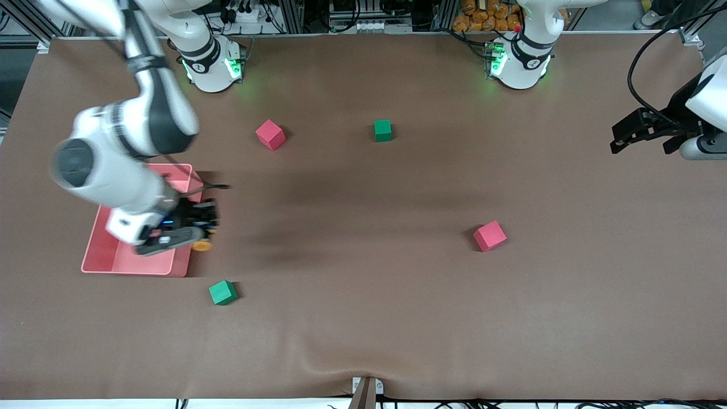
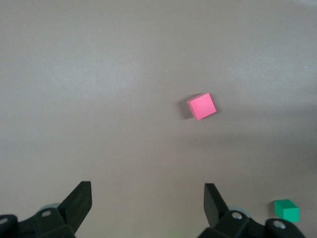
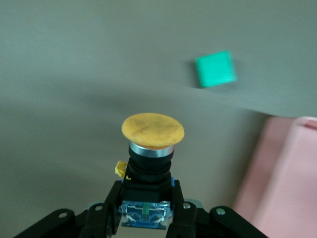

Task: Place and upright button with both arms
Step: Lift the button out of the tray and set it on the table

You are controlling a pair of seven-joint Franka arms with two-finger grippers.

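Right gripper (image 3: pixel 147 210) clamped on the button (image 3: pixel 151 153), fingers closed against its black body, orange cap pointing away from the jaws and bluish end seated between them. Held in the air over the edge of a pink tray (image 1: pixel 108 258), at the side facing the table's middle. Just past the cap, a green cube (image 3: pixel 215 69) on the brown mat.

Left gripper (image 2: pixel 146 201) waiting with fingers spread wide, nothing between them, up over the left arm's end of the table; past its fingertips, a pink cube (image 2: pixel 201 106).
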